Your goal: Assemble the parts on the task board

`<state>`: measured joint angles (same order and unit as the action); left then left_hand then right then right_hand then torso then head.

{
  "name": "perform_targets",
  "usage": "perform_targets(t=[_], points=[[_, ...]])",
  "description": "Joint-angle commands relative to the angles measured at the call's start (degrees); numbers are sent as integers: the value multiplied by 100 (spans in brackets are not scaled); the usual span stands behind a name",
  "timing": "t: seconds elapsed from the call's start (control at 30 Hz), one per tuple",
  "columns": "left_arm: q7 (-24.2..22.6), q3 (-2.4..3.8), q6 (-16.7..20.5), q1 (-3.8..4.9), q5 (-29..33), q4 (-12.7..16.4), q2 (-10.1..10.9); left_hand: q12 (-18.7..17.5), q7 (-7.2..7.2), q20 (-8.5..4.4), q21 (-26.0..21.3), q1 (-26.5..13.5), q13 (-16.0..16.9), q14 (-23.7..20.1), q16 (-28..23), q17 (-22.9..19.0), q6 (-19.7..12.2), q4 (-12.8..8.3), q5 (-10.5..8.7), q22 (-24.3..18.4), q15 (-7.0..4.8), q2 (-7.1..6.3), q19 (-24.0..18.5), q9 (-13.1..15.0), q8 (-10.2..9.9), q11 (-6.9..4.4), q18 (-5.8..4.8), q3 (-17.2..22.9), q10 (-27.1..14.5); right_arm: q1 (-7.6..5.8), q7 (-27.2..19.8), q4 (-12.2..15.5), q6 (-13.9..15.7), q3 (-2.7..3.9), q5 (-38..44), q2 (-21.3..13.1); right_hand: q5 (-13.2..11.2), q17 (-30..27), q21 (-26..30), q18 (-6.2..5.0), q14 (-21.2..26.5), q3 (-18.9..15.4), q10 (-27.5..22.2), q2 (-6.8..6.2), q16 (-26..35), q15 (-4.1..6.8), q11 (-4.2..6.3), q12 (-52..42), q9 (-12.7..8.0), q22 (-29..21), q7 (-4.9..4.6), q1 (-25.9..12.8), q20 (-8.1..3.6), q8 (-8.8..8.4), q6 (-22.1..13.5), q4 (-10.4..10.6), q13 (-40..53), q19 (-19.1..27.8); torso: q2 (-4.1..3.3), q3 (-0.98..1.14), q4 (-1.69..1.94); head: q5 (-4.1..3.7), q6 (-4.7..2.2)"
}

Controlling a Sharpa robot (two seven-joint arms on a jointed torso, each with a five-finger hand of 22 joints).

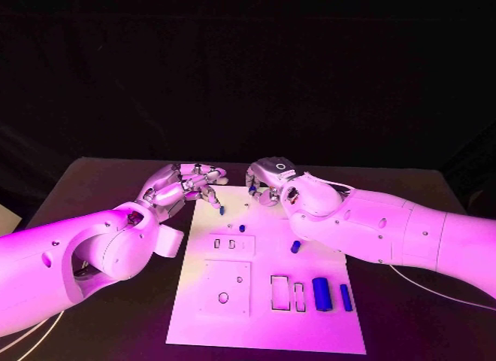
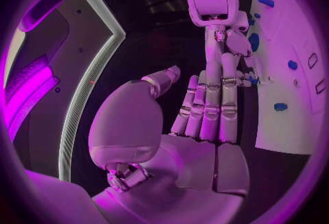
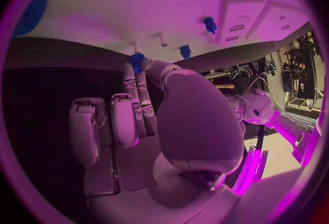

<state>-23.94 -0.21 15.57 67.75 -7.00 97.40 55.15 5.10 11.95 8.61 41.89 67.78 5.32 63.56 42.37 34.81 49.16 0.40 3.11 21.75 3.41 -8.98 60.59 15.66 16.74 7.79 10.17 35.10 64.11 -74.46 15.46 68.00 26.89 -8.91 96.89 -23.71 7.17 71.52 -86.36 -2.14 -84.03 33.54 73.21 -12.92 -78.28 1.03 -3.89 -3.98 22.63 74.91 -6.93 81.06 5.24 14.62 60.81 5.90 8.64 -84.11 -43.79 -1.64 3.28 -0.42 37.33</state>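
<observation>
Both robot hands up at the task board's (image 1: 205, 316) far end

We see the left robot hand (image 1: 189, 185) holding nothing; the right robot hand (image 1: 272, 180) pinches a blue part (image 3: 137, 61).

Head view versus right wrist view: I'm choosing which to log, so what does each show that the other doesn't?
Head view alone: both arms over the task board, the left hand holding nothing, and two blue bars at the near end. Right wrist view alone: a close view of the right hand pinching a blue part at its fingertips. Both show the white board and a blue part standing on it.
</observation>
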Motion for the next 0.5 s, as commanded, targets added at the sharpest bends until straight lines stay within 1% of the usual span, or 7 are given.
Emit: perform_targets(t=[0.03,0.17,0.2,0.37,0.5], points=[[-58,4,-102,13,22,6,-14,-28,7,-4,37,29,7,-31,23,5,-48,-10,11,5,6,9,-28,9,-29,13,19,29,-1,13,-69,-18,-137,-4,50,18,33,-4,-36,96,-273,-9,118,-19,7,25,85,-32,5,1011,-2,-20,-40,27,14,-35,60,-287,-8,-6,4,-1,7],[-56,4,-102,18,22,4,-15,-28,7,-4,37,29,7,-31,23,5,-48,-10,11,5,6,9,-28,9,-29,13,19,29,-1,30,-96,-35,-163,-8,26,32,30,-10,-31,94,-272,-11,115,-24,9,24,84,-27,9,1004,-2,-38,-38,24,10,-30,64,-281,-9,-3,2,4,16],[-56,4,-102,18,22,3,-16,-28,7,-4,37,29,7,-31,23,5,-48,-10,11,5,6,9,-28,9,-29,13,19,29,-1,34,-100,-43,-167,-8,24,37,30,-10,-31,94,-272,-11,115,-24,9,24,84,-27,9,1004,-2,-38,-38,24,10,-30,64,-281,-7,1,-3,12,21],[-55,4,-106,21,20,1,-24,-28,7,-4,37,29,7,-31,23,5,-48,-10,11,5,6,9,-28,9,-29,13,19,29,-1,51,-118,-72,-181,-11,16,65,27,-13,-22,91,-271,-13,110,-29,10,23,82,-21,11,991,-2,-51,-37,20,3,-27,65,-273,-7,-2,2,15,21],[-55,4,-111,22,20,-1,-27,-28,7,-4,37,29,7,-31,23,5,-48,-10,11,5,6,9,-28,9,-29,13,19,29,-1,63,-112,-103,-179,-12,14,94,25,-16,-22,90,-270,-15,105,-35,11,22,81,-17,13,991,-3,-60,-36,17,-2,-26,66,-273,-8,-1,4,25,25]])
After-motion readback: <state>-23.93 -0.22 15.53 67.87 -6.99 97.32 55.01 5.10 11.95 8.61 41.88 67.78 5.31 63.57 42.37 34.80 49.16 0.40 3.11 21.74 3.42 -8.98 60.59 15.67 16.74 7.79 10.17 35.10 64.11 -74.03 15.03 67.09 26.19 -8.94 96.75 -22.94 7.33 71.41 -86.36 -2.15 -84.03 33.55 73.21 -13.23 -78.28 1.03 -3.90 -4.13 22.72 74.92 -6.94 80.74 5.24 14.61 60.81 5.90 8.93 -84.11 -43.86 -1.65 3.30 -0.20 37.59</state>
